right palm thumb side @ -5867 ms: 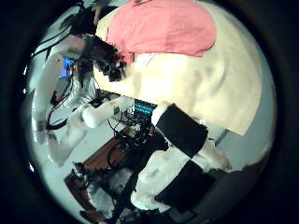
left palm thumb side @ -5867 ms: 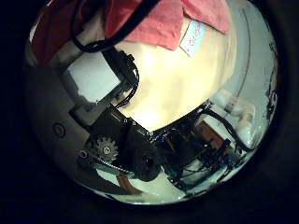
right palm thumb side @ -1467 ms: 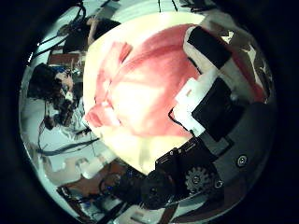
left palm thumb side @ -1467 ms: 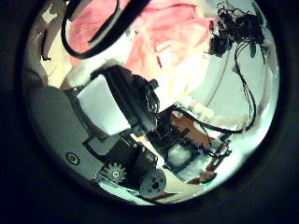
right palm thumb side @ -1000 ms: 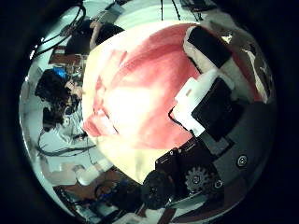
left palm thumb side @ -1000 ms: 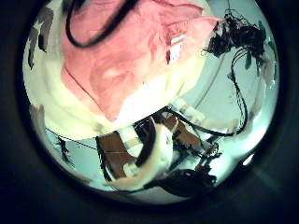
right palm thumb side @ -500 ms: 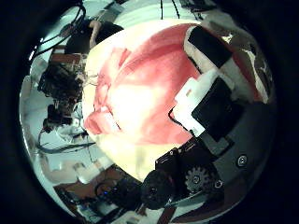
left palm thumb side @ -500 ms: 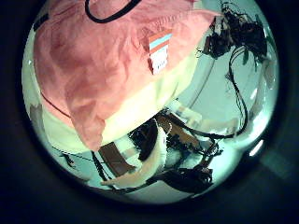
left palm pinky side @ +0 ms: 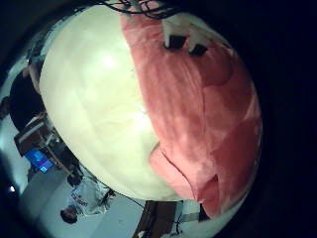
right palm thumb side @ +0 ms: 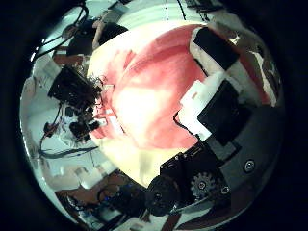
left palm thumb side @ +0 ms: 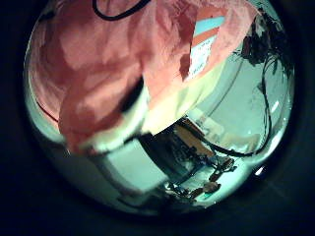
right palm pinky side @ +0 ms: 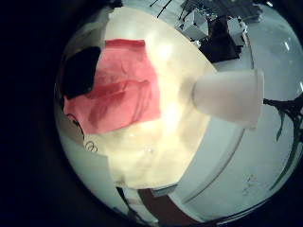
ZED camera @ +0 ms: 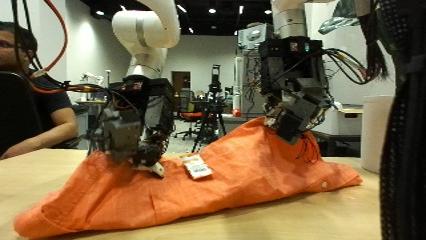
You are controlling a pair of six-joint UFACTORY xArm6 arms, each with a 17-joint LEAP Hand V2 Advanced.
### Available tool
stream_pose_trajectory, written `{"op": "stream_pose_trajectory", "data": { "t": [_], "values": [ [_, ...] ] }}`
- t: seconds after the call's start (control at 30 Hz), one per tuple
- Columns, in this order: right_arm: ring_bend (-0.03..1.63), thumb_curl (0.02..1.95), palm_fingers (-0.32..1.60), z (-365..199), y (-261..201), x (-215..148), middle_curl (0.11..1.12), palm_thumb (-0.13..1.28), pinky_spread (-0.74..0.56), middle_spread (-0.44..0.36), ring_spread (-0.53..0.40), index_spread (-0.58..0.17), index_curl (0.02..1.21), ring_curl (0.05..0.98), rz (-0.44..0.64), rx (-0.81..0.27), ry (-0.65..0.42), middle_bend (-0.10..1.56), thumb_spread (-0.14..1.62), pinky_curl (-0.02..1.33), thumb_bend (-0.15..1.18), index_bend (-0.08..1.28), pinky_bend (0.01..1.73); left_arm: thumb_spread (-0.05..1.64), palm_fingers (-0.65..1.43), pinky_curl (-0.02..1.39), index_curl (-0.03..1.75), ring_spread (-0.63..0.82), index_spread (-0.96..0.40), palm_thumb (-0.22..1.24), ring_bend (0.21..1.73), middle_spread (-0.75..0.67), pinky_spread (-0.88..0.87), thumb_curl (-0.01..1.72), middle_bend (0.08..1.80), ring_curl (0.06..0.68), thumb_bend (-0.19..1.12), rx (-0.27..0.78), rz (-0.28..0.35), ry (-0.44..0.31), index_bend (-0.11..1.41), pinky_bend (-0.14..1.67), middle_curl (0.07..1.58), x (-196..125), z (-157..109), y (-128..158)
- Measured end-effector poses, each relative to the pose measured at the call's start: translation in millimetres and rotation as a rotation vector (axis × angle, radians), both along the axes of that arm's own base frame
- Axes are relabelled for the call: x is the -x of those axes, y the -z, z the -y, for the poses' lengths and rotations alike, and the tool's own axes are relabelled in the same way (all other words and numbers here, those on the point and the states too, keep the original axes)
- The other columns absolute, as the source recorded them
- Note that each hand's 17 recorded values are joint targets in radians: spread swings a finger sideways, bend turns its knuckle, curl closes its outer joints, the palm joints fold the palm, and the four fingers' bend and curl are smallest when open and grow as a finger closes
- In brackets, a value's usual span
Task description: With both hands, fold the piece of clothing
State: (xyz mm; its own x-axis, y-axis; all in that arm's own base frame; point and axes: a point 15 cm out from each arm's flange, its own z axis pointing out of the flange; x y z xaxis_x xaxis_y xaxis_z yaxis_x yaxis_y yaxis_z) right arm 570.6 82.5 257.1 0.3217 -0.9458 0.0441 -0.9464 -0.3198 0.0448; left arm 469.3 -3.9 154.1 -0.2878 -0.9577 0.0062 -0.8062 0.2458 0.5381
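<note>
An orange garment (ZED camera: pixel 240 175) lies on the wooden table (ZED camera: pixel 360 215), pulled up into two peaks. My left hand (ZED camera: pixel 133 130) stands over its lower peak, fingers curled into the cloth beside a small label (ZED camera: pixel 196 168). My right hand (ZED camera: pixel 296 110) grips the higher peak. The left thumb side view shows the garment (left palm thumb side: pixel 98 69) draped round a finger (left palm thumb side: pixel 128 103), with the label (left palm thumb side: pixel 205 44) close by. In the right thumb side view, fingers (right palm thumb side: pixel 226 106) press into the garment (right palm thumb side: pixel 154 91), and the other hand (right palm thumb side: pixel 77 91) is at its far edge.
A white cylinder (ZED camera: pixel 380 130) stands on the table beside my right hand, also seen as a white cylinder (right palm pinky side: pixel 232 95) in the right little finger side view. Bare table (left palm pinky side: pixel 94 99) stretches beside the garment (left palm pinky side: pixel 198 109). Lab equipment stands behind the table.
The cloth has come closer to my left palm and now wraps a finger there. In the right thumb side view my left hand has moved in over the garment's far edge.
</note>
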Motion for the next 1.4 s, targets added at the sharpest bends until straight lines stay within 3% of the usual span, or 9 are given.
{"op": "stream_pose_trajectory", "data": {
  "t": [0.1,0.27,0.5,0.7,0.83,1.17,1.4],
  "values": [
    [1.30,0.85,0.88,3,-2,0,1.05,1.04,-0.31,-0.237,-0.305,-0.333,1.05,0.968,0.003,-0.001,0.005,1.23,1.34,1.19,0.00,1.06,1.12,1.15,1.14,0.47,0.38,-0.23,-0.14,0.49,0.93,-0.22,-0.27,0.31,0.85,0.390,0.04,0.006,0.002,0.000,0.27,0.50,0.61,1,-1,-7],
    [1.30,0.85,0.89,7,-13,-1,1.05,1.04,-0.31,-0.237,-0.306,-0.333,1.05,0.969,0.020,-0.003,0.011,1.23,1.34,1.19,0.00,1.06,1.11,1.32,1.10,0.56,0.50,-0.37,-0.30,0.60,1.08,-0.33,-0.49,0.32,0.94,0.487,0.09,0.077,0.019,-0.013,0.44,0.63,0.73,3,-1,-29],
    [1.29,0.84,0.89,11,-22,2,1.05,1.04,-0.32,-0.237,-0.307,-0.333,1.05,0.971,0.025,-0.004,0.014,1.23,1.34,1.20,0.00,1.05,1.11,1.41,1.02,0.63,0.64,-0.41,-0.43,0.65,1.15,-0.40,-0.62,0.34,1.03,0.544,0.10,0.158,0.032,-0.017,0.56,0.69,0.81,18,-3,-81],
    [1.29,0.84,0.89,10,-33,7,1.05,1.04,-0.32,-0.237,-0.307,-0.333,1.05,0.973,0.028,-0.011,0.011,1.23,1.34,1.20,0.00,1.05,1.11,1.42,0.98,0.68,0.75,-0.41,-0.48,0.67,1.17,-0.42,-0.67,0.36,1.08,0.569,0.09,0.131,0.026,-0.016,0.61,0.71,0.85,31,-17,-110],
    [1.29,0.84,0.89,7,-34,7,1.05,1.04,-0.32,-0.237,-0.308,-0.334,1.05,0.974,0.030,-0.015,0.008,1.22,1.34,1.20,0.00,1.05,1.11,1.43,0.95,0.71,0.81,-0.41,-0.50,0.68,1.19,-0.43,-0.70,0.37,1.10,0.583,0.08,0.107,0.055,-0.012,0.61,0.72,0.86,26,-30,-125],
    [1.29,0.84,0.89,-16,-12,-6,1.05,1.03,-0.32,-0.237,-0.309,-0.334,1.05,0.976,0.047,-0.020,-0.016,1.22,1.34,1.20,0.00,1.05,1.10,1.43,0.90,0.78,0.94,-0.40,-0.53,0.71,1.23,-0.43,-0.73,0.39,1.14,0.606,0.06,0.031,0.199,-0.037,0.61,0.72,0.89,-19,-53,-121],
    [1.29,0.84,0.89,-30,23,-41,1.05,1.01,-0.32,-0.237,-0.309,-0.335,1.05,0.977,0.121,-0.045,-0.025,1.22,1.35,1.20,0.00,1.05,1.10,1.44,0.82,0.82,1.02,-0.39,-0.54,0.71,1.27,-0.44,-0.74,0.40,1.16,0.627,0.04,0.002,0.237,-0.054,0.59,0.71,0.92,-43,-51,-90]
  ]
}}
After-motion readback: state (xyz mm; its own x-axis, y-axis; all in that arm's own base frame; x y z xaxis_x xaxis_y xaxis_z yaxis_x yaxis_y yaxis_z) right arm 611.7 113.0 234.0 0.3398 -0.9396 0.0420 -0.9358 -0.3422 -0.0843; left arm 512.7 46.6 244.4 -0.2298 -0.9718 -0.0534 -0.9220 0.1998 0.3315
